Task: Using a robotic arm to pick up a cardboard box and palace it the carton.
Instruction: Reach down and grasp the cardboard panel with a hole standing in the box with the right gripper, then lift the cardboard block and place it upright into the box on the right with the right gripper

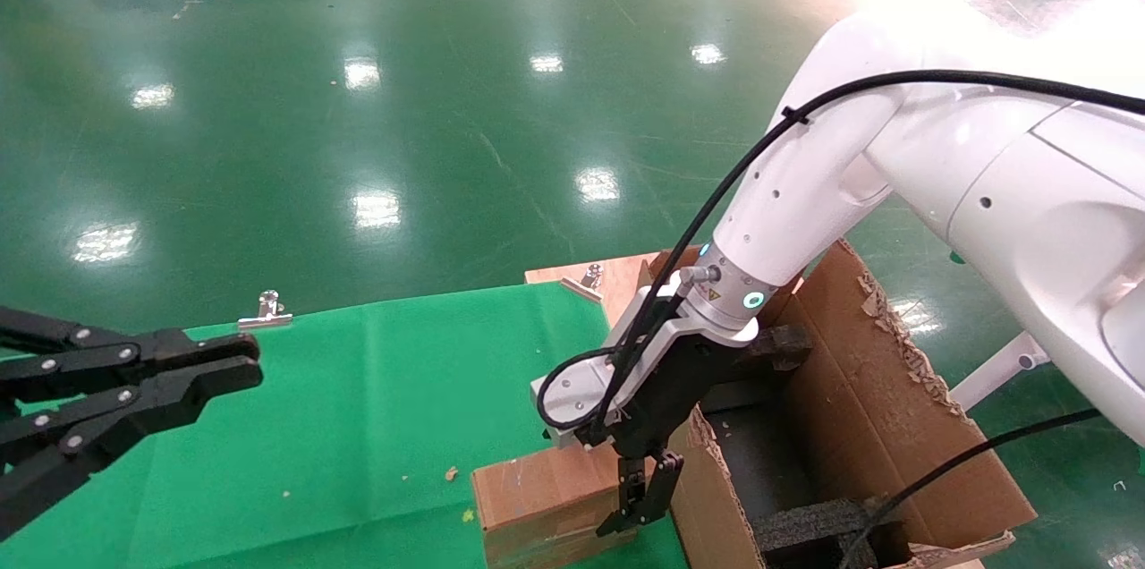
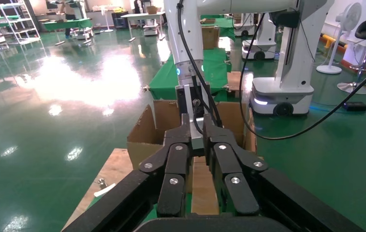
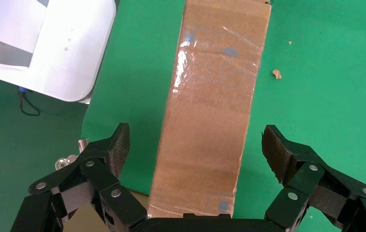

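Right wrist view has the right gripper (image 3: 193,145) spread wide, pads either side of the cardboard box (image 3: 212,111), not yet touching. Box lies on the green cloth (image 1: 358,390) just beside the carton (image 1: 877,408); grasp, lift and placing all remain. Left gripper (image 1: 241,372) idles nearly closed, empty.

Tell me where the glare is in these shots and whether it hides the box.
Head view: ceiling lights glare off the green floor and wash out the upper right; the cardboard box stays plain under the right gripper. Left wrist view: a bright patch on the floor. Right wrist view: sheen on the box's tape, nothing hidden.
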{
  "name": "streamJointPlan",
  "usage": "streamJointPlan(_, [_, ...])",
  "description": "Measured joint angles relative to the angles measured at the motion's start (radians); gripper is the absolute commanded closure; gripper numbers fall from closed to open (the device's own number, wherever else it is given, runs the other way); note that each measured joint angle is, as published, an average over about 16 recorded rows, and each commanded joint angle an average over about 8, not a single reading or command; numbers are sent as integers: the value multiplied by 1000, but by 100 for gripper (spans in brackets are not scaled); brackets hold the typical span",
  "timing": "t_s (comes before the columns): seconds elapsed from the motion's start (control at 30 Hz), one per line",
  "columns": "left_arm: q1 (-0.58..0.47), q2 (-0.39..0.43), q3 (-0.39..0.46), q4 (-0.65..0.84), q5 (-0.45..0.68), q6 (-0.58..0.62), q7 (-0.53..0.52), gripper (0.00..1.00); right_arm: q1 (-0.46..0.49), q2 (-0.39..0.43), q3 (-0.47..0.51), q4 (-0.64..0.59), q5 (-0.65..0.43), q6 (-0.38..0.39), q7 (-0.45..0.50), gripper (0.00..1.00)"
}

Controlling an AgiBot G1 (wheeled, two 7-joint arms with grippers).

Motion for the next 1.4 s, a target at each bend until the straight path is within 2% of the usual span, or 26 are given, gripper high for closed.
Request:
streamJointPlan(0.03, [0,0,0,0,0,0,0,0,0,0,1,0,0,0,1,100])
streamJointPlan(1.4, [0,0,0,0,0,0,0,0,10,26,17,26,14,2,18,100])
